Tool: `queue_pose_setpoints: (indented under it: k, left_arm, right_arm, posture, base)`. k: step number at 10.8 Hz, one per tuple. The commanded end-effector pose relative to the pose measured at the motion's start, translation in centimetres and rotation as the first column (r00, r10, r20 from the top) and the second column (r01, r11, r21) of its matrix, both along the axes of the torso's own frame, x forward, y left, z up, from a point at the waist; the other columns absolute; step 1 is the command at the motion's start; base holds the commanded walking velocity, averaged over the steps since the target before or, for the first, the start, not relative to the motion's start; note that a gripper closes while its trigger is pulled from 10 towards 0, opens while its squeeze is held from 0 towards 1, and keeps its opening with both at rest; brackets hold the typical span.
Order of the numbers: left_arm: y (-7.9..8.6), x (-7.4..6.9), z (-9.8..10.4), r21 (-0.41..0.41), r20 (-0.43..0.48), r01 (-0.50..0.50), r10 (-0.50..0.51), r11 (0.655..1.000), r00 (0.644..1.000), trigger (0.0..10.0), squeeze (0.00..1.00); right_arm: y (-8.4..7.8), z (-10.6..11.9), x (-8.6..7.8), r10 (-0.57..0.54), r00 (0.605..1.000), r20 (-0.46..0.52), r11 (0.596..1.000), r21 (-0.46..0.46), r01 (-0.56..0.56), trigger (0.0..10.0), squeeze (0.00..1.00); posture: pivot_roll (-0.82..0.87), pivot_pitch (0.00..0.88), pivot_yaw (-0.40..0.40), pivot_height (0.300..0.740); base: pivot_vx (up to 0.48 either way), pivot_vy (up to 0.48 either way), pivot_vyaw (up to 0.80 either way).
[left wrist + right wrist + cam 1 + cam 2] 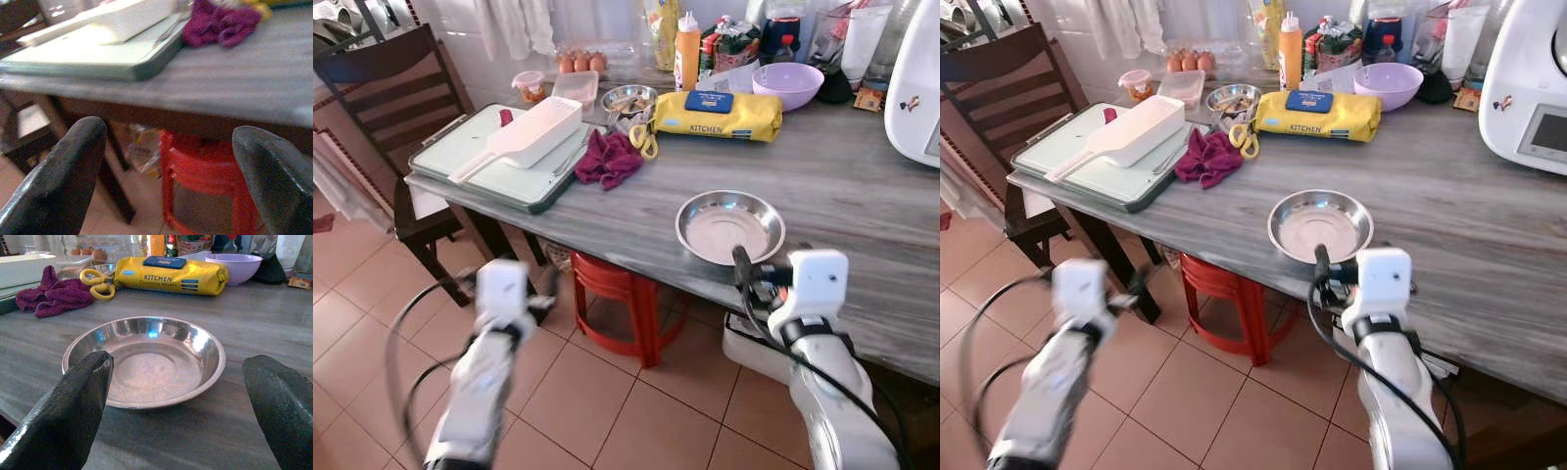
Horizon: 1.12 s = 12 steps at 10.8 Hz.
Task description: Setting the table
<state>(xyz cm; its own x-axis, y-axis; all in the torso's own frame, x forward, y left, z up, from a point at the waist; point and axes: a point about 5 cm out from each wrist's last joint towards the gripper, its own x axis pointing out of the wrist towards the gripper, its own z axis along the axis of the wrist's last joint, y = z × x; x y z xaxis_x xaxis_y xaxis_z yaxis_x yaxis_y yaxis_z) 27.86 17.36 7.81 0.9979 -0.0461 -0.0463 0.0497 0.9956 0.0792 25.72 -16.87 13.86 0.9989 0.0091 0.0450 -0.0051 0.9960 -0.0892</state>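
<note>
Desk of grey wood grain runs across the scene, crowded along its far side. On its left end lies a pale green tray with a white scoop-shaped container on it. Behind the middle sits a yellow pack of kitchen wipes, with a lilac bowl beside it. A red stool stands under the desk. Near the front edge rests the steel plate, round, shallow, shiny and empty. A crumpled magenta cloth lies by the tray. The right gripper faces the plate from just before it, fingers wide apart. The left gripper hangs in front of the desk's edge, fingers also spread.
</note>
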Motion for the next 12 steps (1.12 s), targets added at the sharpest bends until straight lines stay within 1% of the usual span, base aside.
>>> queue_pose_setpoints:
  k: [1,3,5,6,7,8,10,11,12]
  left_arm:
    - [0.6,-0.3,0.2,0.012,0.017,-0.028,0.027,1.0,0.999,10.0,0.0]
    - [0.0,-0.2,0.1,-0.005,0.009,-0.026,0.026,1.0,1.0,10.0,0.0]
    - [-1.0,0.2,0.2,-0.01,0.001,0.015,-0.015,1.0,1.0,10.0,0.0]
    - [-1.0,0.3,0.3,-0.008,-0.001,0.014,-0.014,1.0,1.0,10.0,0.0]
    - [-1.0,0.3,0.3,-0.007,-0.004,0.017,-0.017,1.0,1.0,10.0,0.0]
    - [-1.1,0.4,0.3,-0.006,-0.008,0.012,-0.012,1.0,1.0,10.0,0.0]
    - [-1.5,0.6,0.4,-0.001,-0.011,0.024,-0.024,1.0,1.0,10.0,0.0]
    - [-1.8,0.7,0.4,0.001,-0.013,0.035,-0.035,0.999,0.999,10.0,0.0]
    - [-2.2,0.8,0.5,-0.002,-0.011,0.046,-0.046,0.999,0.999,10.0,0.0]
  right_arm:
    - [0.2,0.7,-0.2,0.016,0.999,0.041,1.0,-0.001,-0.016,10.0,0.0]
    - [0.6,0.8,0.1,0.029,0.999,0.037,1.0,-0.001,-0.029,10.0,0.0]
    - [0.6,1.0,0.5,0.03,0.998,0.046,0.999,-0.016,-0.03,10.0,0.0]
    - [0.5,1.0,0.5,0.028,0.998,0.048,0.999,-0.018,-0.027,10.0,0.0]
    - [0.3,0.9,0.5,0.005,0.999,0.044,1.0,0.003,-0.005,10.0,0.0]
    - [0.1,0.8,0.5,-0.016,0.999,0.041,0.999,0.039,0.014,10.0,0.0]
    - [0.4,0.7,0.6,0.0,1.0,0.028,0.996,0.086,-0.002,10.0,0.0]
    - [0.5,0.7,0.6,0.001,1.0,0.031,0.992,0.123,-0.005,10.0,0.0]
    - [0.2,0.8,0.6,-0.02,0.999,0.05,0.991,0.136,0.013,10.0,0.0]
  posture:
    - [-0.1,0.051,0.114,0.74]
    - [-0.09,0.048,0.11,0.74]
    - [-0.1,0.049,0.108,0.74]
    - [-0.1,0.048,0.108,0.74]
    - [-0.1,0.048,0.109,0.74]
    - [-0.1,0.048,0.111,0.74]
    - [-0.1,0.053,0.114,0.74]
    - [-0.1,0.056,0.114,0.74]
    - [-0.1,0.057,0.114,0.74]
  base:
    - [0.0,0.0,0.0]
    - [0.0,0.0,-0.64]
    - [0.0,0.0,-0.79]
    - [0.0,0.0,-0.79]
    - [0.0,0.0,-0.79]
    - [0.0,0.0,0.0]
    - [0.0,0.0,0.0]
    - [0.0,0.0,0.0]
    - [0.0,0.0,0.0]
